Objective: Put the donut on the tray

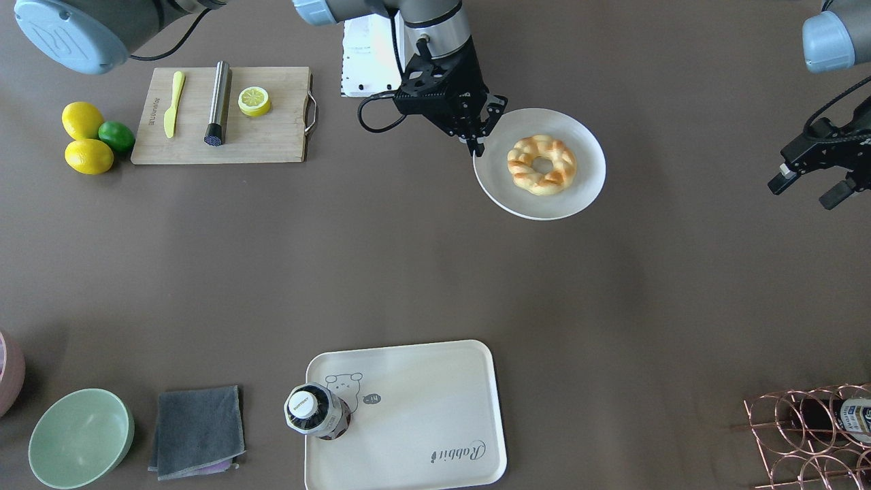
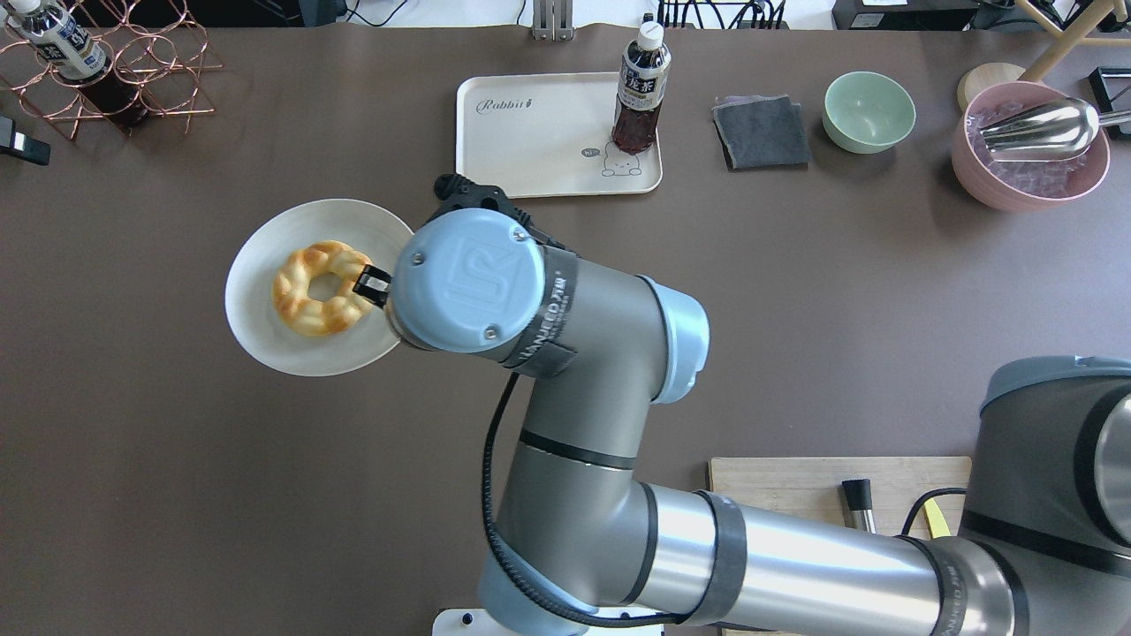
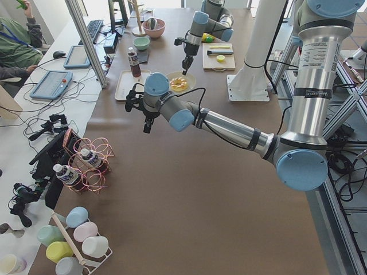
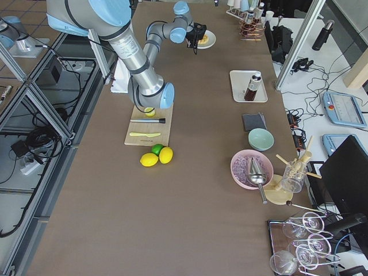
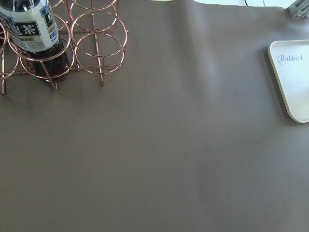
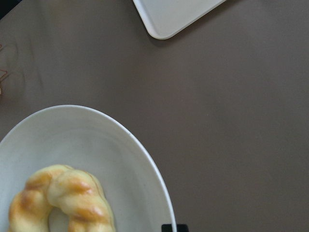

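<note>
Overhead exterior, donut point(image 2: 320, 290) on plate point(image 2: 265, 340), just beside right gripper point(image 2: 372, 284), gripper spread unclear.

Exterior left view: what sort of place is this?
Probably a robot lab workcell, not a kitchen: aluminium frame posts, teach pendants on a cabled side desk, and food props like the donut staged on one table.

place: robotics lab | cues: aluminium frame point(image 3: 86, 41), teach pendants point(image 3: 51, 84), loose cables point(image 4: 316, 86)

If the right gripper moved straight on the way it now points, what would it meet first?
Probably the table top; the plate's rim is already held in its fingers.
</note>
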You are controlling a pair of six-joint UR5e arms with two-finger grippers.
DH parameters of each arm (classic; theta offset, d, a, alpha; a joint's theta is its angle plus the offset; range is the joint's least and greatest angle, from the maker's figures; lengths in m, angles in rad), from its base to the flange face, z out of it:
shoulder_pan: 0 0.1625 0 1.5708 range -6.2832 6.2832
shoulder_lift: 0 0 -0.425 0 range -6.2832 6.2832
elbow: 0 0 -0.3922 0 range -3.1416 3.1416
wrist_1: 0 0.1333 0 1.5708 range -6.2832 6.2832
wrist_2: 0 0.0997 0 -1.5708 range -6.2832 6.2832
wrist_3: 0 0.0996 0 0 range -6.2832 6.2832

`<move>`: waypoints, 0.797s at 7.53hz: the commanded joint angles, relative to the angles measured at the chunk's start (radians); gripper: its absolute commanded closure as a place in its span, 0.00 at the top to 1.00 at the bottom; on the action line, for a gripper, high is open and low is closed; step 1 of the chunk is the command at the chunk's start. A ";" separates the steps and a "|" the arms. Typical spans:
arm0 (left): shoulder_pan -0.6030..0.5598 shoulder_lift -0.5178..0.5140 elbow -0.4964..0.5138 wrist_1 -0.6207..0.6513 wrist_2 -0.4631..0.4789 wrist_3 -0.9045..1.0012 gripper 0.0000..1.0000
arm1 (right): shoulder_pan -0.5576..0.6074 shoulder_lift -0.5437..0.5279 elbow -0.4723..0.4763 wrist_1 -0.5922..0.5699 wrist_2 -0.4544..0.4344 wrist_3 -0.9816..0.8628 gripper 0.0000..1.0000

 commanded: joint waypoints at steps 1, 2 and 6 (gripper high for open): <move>0.042 0.001 -0.002 -0.041 -0.023 -0.072 0.98 | -0.069 0.244 -0.230 -0.063 -0.086 0.101 0.00; 0.047 0.020 -0.017 -0.048 -0.024 -0.076 0.98 | -0.081 0.293 -0.288 -0.063 -0.116 0.115 0.00; 0.096 0.129 -0.061 -0.158 -0.084 -0.087 0.63 | -0.083 0.325 -0.327 -0.063 -0.143 0.124 0.00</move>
